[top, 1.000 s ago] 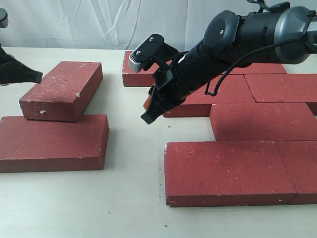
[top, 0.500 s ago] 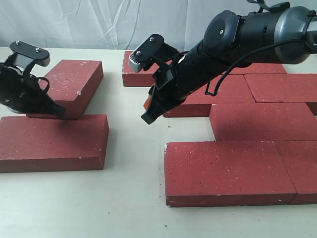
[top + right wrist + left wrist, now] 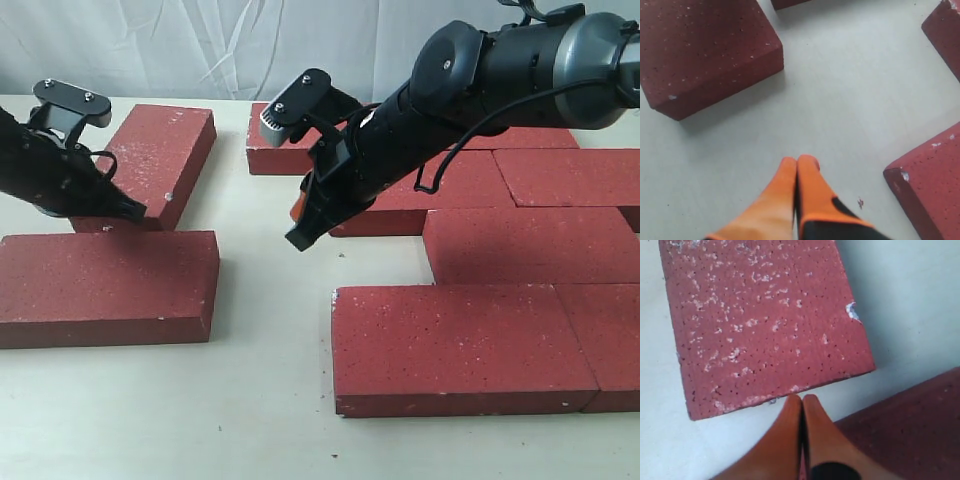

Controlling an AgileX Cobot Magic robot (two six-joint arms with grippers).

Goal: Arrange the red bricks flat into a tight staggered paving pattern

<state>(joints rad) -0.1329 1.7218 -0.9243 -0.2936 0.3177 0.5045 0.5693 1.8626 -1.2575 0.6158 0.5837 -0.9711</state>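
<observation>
A loose red brick (image 3: pixel 158 160) lies flat at the back left, turned at an angle; it fills the left wrist view (image 3: pixel 765 320). My left gripper (image 3: pixel 130 212) (image 3: pixel 802 399) is shut with nothing in it, its tips touching that brick's near short edge. Another red brick (image 3: pixel 105 288) (image 3: pixel 912 425) lies lengthwise just in front. On the right, several bricks are laid close together in staggered rows (image 3: pixel 460 345). My right gripper (image 3: pixel 298 238) (image 3: pixel 799 161) is shut and empty above bare table, between the left bricks and the paved group.
The right arm (image 3: pixel 480 80) stretches over the back rows of the paving. A brick (image 3: pixel 285 140) lies at the back behind it. In the right wrist view a brick (image 3: pixel 705 45) and a brick corner (image 3: pixel 930 185) flank the gripper. The white table (image 3: pixel 270 400) shows between the groups.
My left arm came in from the left edge and met the loose brick's near end. That brick slid back and turned slightly. The right arm has not moved.
</observation>
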